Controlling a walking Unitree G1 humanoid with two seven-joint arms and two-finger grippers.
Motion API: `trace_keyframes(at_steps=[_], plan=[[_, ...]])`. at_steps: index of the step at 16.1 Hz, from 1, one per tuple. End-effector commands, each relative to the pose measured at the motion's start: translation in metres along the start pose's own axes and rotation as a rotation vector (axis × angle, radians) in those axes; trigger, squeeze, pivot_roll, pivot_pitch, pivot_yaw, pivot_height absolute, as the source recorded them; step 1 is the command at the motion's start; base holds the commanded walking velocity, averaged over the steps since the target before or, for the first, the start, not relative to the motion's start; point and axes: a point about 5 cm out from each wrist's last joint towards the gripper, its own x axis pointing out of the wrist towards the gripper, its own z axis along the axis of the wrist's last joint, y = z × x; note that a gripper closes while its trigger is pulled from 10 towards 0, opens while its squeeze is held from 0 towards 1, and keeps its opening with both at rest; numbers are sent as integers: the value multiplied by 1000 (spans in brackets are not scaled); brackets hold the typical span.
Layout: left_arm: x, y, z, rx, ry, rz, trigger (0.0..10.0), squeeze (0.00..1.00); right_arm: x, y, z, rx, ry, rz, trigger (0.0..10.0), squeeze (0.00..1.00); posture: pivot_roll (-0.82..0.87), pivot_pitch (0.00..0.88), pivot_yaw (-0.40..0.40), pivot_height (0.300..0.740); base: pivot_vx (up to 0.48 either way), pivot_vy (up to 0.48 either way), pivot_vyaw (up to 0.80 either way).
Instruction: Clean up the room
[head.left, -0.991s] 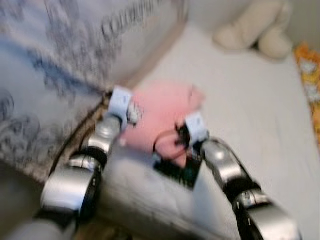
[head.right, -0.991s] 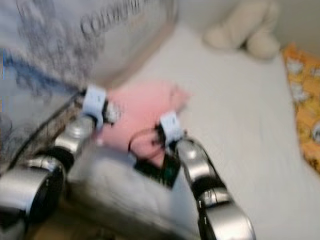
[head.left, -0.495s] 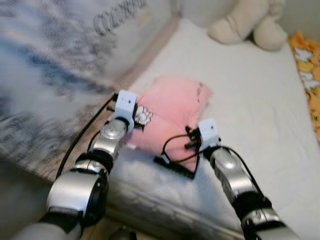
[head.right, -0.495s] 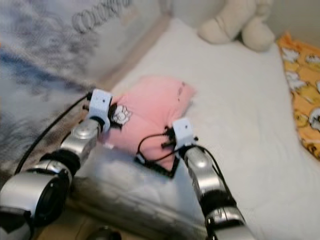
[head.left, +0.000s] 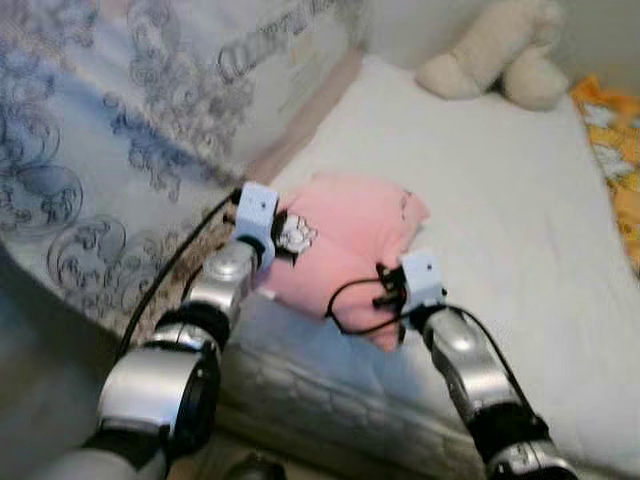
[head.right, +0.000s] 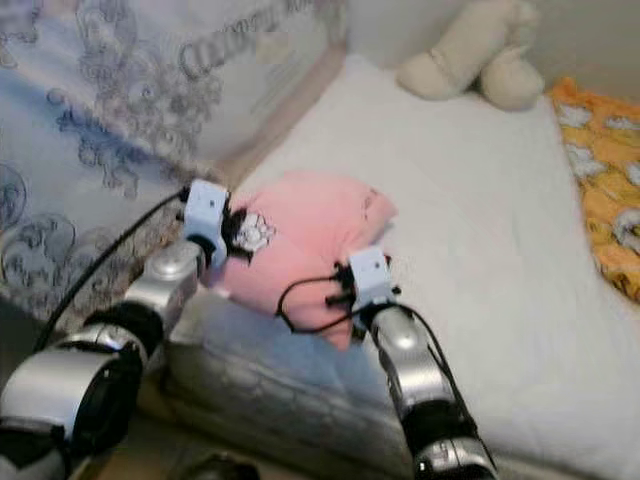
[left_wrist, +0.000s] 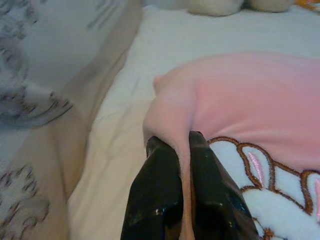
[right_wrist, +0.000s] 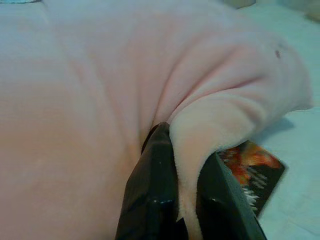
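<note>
One soft pink fleece pillow with a white embroidered cartoon patch (head.left: 340, 240) lies bunched at centre frame of the eye views, near the front edge of a white quilted mattress (head.left: 500, 200). Two claws on it: left claw (left_wrist: 175, 150) clenched on a fold of the pink fabric at the pillow's left end, fabric pinched between both black fingers (left_wrist: 155, 185); right claw (right_wrist: 182, 170) clenched on a fold at the pillow's lower right edge, fleece squeezed between its two fingers (right_wrist: 150, 190). In the right wrist view, one dark printed flat item (right_wrist: 252, 172), orange and black, sticks out from under the pink fabric; can't tell what it is. One cream plush toy (head.left: 495, 55) sits at upper right of the eye views, on the far end of the mattress, well apart from the pillow. One orange patterned cloth (head.left: 610, 150) along the right edge. One grey-blue ornate-patterned panel (head.left: 130, 130) fills the upper left, just beside the mattress.
</note>
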Motion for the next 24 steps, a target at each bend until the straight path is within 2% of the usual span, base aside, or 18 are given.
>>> trace_keyframes(at_steps=[1,3,9,10,13,14,16,17,20,21,24], plan=[[2,8,14,3,-52,31,10000,0,-3,-8,4,-6,-16,-30,10000,0,-85,0,3,740,0,480,-800],[3,1,16,16,-68,36,10000,0,-4,-10,6,-5,-21,-34,10000,0,-87,0,8,740,0,240,-222],[6,-19,11,-89,-55,43,10000,0,-6,-12,5,-22,-12,-33,10000,0,-82,0,9,740,0,0,245],[7,-26,9,-162,-43,54,10000,0,-6,-15,3,-27,3,-46,10000,0,-76,0,8,740,0,0,438],[8,-27,9,-247,-35,126,10000,0,-6,-19,3,-18,8,-73,10000,0,-76,0,7,740,0,0,146],[9,-17,11,-399,-22,234,10000,0,-6,-30,7,15,-5,-125,10000,0,-76,0,-3,740,0,0,0],[9,-9,16,-505,-33,301,10000,0,-2,-43,13,40,-6,-172,10000,0,-86,0,-9,740,0,0,0],[9,-1,22,-564,-58,357,10000,0,8,-53,26,2,-9,-179,10000,0,-95,0,-12,740,0,0,0],[9,6,27,-608,-61,404,10000,0,20,-58,48,-83,-42,-149,10000,0,-92,0,-18,740,0,0,0],[10,4,27,-638,-46,417,10000,0,25,-55,54,-138,-37,-106,10000,0,-89,0,-22,740,0,0,0],[11,-6,25,-604,-35,391,10000,0,29,-47,51,-222,-17,-50,10000,0,-83,1,-28,740,0,0,0]])
